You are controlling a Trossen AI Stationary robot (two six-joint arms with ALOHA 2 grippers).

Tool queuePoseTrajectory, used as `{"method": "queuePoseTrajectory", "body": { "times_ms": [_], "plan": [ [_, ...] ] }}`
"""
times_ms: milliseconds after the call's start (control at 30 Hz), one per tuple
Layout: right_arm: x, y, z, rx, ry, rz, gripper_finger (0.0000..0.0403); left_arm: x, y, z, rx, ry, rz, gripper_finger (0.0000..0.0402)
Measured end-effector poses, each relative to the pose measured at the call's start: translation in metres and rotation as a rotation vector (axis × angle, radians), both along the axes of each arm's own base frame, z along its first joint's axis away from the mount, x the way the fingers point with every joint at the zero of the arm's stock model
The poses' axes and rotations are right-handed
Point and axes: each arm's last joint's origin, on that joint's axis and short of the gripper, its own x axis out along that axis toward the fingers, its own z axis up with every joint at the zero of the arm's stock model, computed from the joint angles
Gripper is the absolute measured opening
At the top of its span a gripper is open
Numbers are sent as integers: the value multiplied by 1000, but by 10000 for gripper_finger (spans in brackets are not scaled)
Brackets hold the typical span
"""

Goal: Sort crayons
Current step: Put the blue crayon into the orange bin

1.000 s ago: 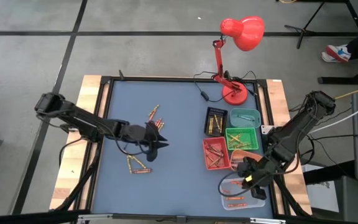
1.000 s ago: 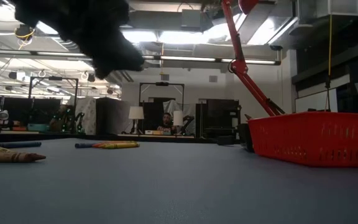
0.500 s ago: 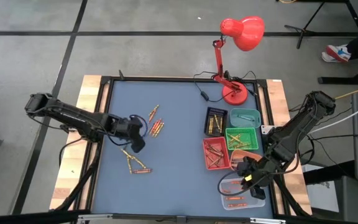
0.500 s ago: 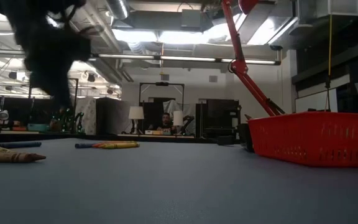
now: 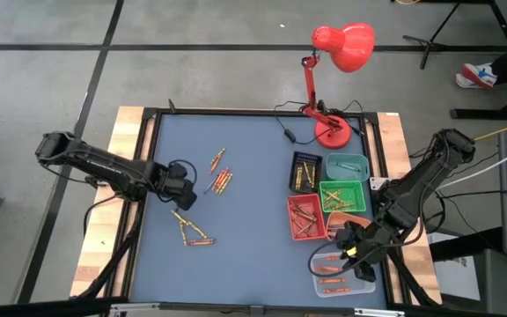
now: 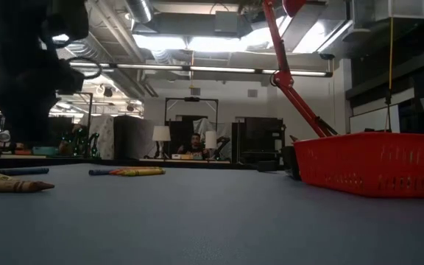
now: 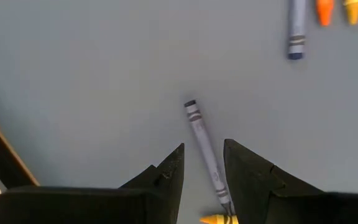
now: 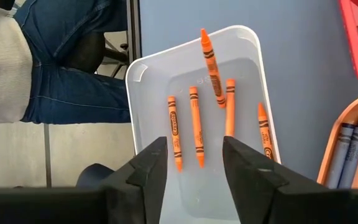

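Loose crayons lie on the blue table in two groups, orange and red ones (image 5: 221, 173) and a few more (image 5: 192, 231) nearer the front. My left gripper (image 5: 180, 194) hangs over the table's left part, pointing down and open. In the left wrist view its fingers (image 7: 173, 171) stand on either side of a grey crayon (image 7: 201, 138) that lies flat on the table, untouched. My right gripper (image 8: 194, 146) is open above the clear tray (image 8: 143, 74) at the front right. Several orange crayons (image 8: 196, 124) lie in that tray, one (image 8: 210, 59) slanting up onto its far rim.
Small trays stand in a cluster at the right: dark (image 5: 304, 170), teal (image 5: 347, 164), green (image 5: 344, 195), red (image 5: 304, 217) and an orange one (image 8: 347, 124) holding bluish crayons. A red desk lamp (image 5: 333, 132) stands at the back. A person sits beyond the table's edge (image 8: 55, 56).
My left gripper has gone toward the table's left edge, away from the orange and red crayons, and has tipped to point down at the table. It has stayed open. My right arm has kept still over the clear tray.
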Motion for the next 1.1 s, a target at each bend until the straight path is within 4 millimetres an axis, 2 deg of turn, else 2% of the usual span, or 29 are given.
{"method": "queuePoseTrajectory", "body": {
  "times_ms": [467,733,1100],
  "plan": [
    [3,-2,0,-67,-76,-69,154,-9,1,-44,-42,-90,87,98],
    [3,-2,0,-68,-77,-70,154,-13,2,-50,-38,-81,96,94],
    [3,-2,0,-68,-78,-70,154,-11,2,-50,-32,-114,120,36]
  ]
}}
